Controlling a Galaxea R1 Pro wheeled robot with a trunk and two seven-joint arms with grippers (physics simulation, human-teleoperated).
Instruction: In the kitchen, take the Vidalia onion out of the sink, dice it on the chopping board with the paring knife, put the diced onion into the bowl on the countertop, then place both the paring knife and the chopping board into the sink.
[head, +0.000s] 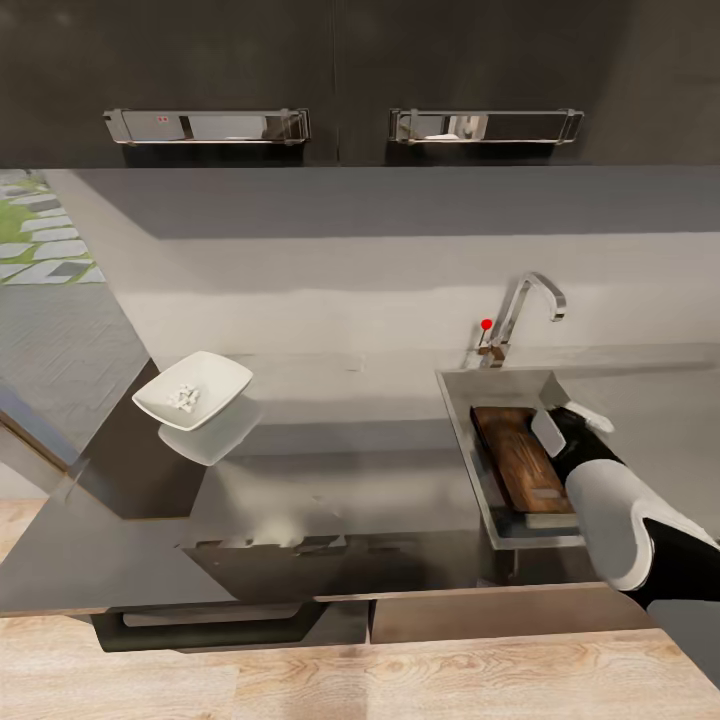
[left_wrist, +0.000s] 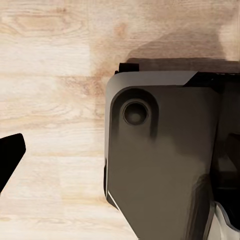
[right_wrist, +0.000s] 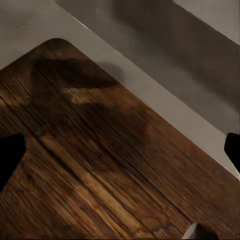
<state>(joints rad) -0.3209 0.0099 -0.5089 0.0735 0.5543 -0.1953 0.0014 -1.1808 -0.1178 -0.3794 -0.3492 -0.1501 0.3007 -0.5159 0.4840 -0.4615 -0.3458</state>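
The dark brown chopping board (head: 518, 458) lies inside the grey sink (head: 459, 407), slot end toward me. My right gripper (head: 556, 424) reaches into the basin just above the board's far end. In the right wrist view its fingertips (right_wrist: 10, 156) stand wide apart over the board's grain (right_wrist: 100, 165), open and holding nothing. The white bowl (head: 226, 380) sits on the countertop (head: 330, 480) at the left with small white onion pieces (head: 185, 397) in it. The paring knife is hidden. My left gripper (left_wrist: 120, 150) hangs low and looks open, one fingertip (left_wrist: 10, 156) over the pale wood floor.
The chrome tap (head: 530, 300) with its red knob (head: 486, 324) stands behind the sink. Black upper cabinets with chrome handles (head: 205, 125) run overhead. A lower cabinet door (head: 240, 610) hangs below the counter edge. The robot's dark base (left_wrist: 165, 160) is under the left wrist.
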